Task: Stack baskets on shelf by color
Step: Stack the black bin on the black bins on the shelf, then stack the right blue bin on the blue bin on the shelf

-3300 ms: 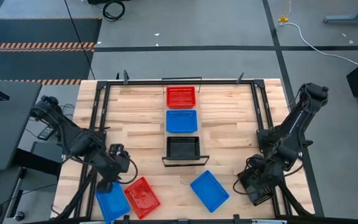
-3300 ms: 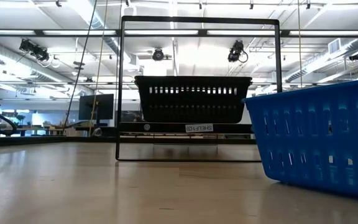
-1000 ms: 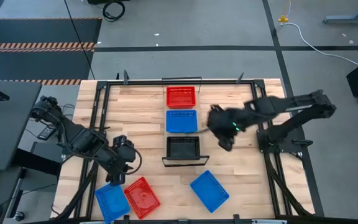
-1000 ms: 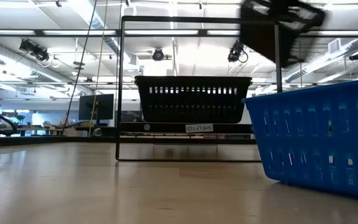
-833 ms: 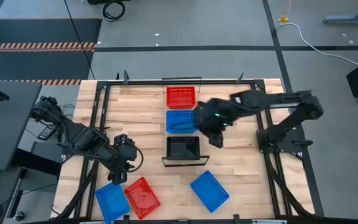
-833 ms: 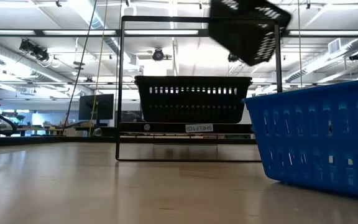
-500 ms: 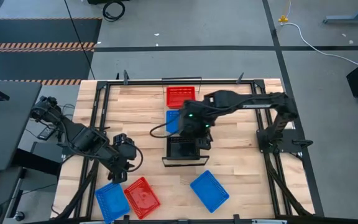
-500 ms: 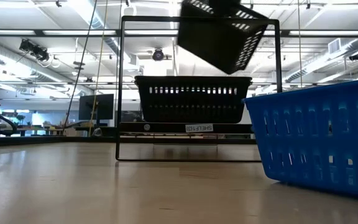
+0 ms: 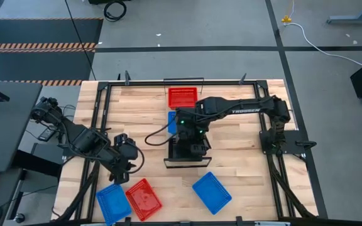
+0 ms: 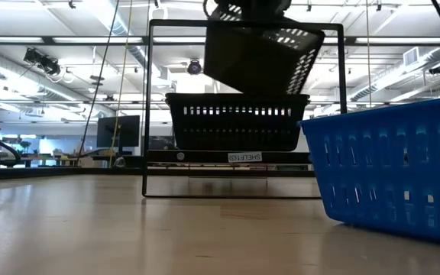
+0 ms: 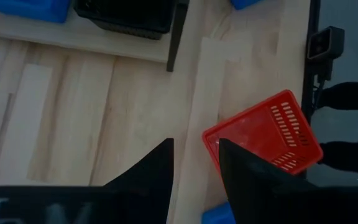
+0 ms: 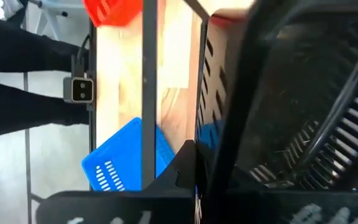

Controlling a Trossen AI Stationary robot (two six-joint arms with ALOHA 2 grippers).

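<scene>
My right gripper [image 9: 187, 133] is shut on a black basket [image 10: 258, 57] and holds it tilted just above another black basket [image 10: 237, 122] that stands on the near end of the shelf [image 9: 187, 164]. Farther back on the shelf stand a blue basket [image 9: 172, 122], partly hidden by the arm, and a red basket [image 9: 183, 96]. My left gripper [image 9: 127, 164] hangs open over the table's near left, close to a loose red basket [image 11: 263, 140], with nothing between its fingers. My right gripper holds the black basket by the rim of one wall [image 12: 219, 130], coming at it from above. Whether one finger is inside the basket is hidden by the gripper itself. The basket hangs tilted below the gripper, its lowest edge [image 10: 277, 90] close over the shelf basket's rim.
Three loose baskets lie on the near part of the table: blue [image 9: 113, 204], red [image 9: 144, 199] and blue [image 9: 212, 191]. A dark metal frame [image 9: 102, 125] runs around the table, and its uprights and top bar [image 10: 243, 24] stand around the shelf.
My right gripper has carried the black basket from the table's right side toward the left and up, until it hangs over the black basket on the shelf. The basket has been lifted clear of the table and tilted.
</scene>
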